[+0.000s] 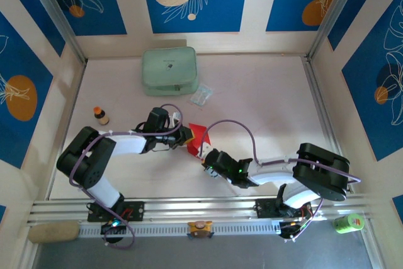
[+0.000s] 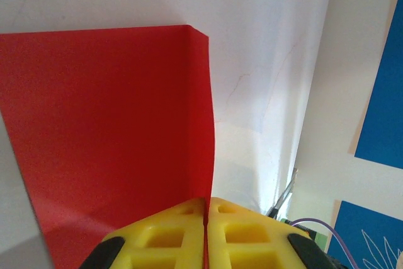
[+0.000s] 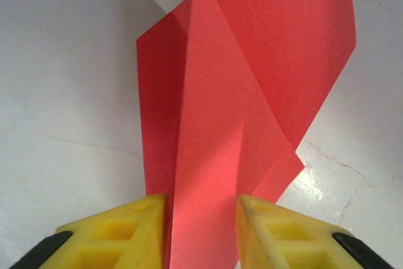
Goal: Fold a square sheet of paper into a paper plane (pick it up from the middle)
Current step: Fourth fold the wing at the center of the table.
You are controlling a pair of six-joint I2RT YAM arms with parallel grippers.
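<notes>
Smooth, creased red paper (image 1: pixel 197 135): left claw (image 2: pixel 206 203) clamped on its edge, right claw (image 3: pixel 203 203) part open around a fold; green pouch (image 1: pixel 169 70) beyond.

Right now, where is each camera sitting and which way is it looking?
Top external: sits above and behind the robot, looking down at the table; the left arm and right arm show, the left tool and right tool meeting at the red paper.
Left wrist: rides on the left arm, looking along its shut yellow fingers at the paper pinched between them.
Right wrist: rides on the right arm, looking along its yellow fingers, with paper standing between them.
Shared: all three see the red paper, each wrist from its own side.
</notes>
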